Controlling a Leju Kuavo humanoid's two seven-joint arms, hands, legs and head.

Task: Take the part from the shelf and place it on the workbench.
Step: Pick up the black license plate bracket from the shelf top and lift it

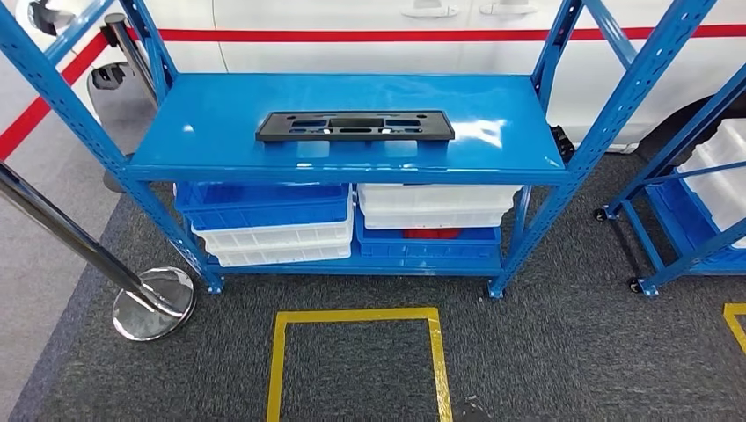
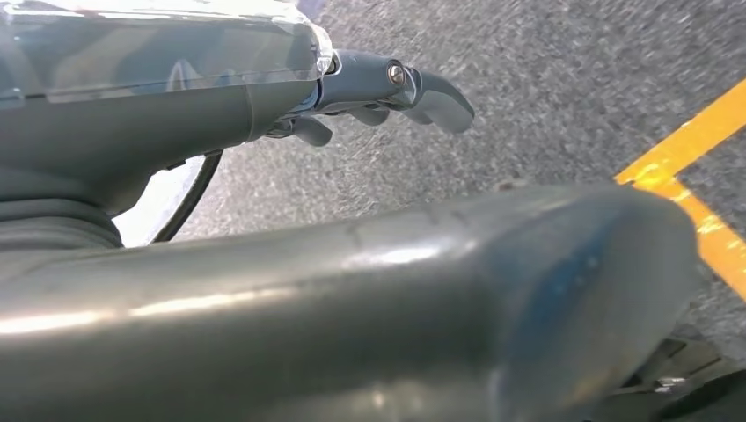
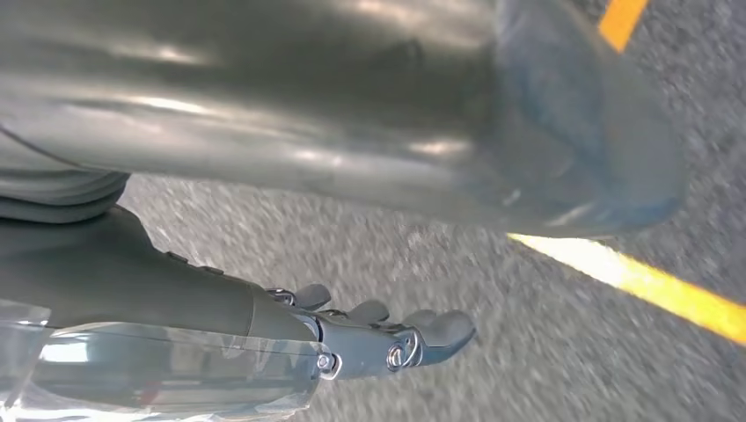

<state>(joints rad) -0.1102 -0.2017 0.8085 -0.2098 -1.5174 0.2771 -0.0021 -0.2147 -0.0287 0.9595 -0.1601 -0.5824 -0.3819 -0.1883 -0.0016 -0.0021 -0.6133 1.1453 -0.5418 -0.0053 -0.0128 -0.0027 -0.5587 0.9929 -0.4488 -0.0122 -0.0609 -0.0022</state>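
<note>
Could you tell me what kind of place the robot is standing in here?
Probably a car factory or workshop demo area: a blue steel shelf rack holds a flat black plastic part, with stacked blue and white plastic bins below, yellow floor tape marking a square on grey carpet, and a white car body behind.

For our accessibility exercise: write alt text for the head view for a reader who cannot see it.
A flat black part with slots lies on the top shelf of a blue metal rack. Blue and white bins are stacked on its lower shelf, and a yellow-taped square marks the grey carpet in front.
</note>
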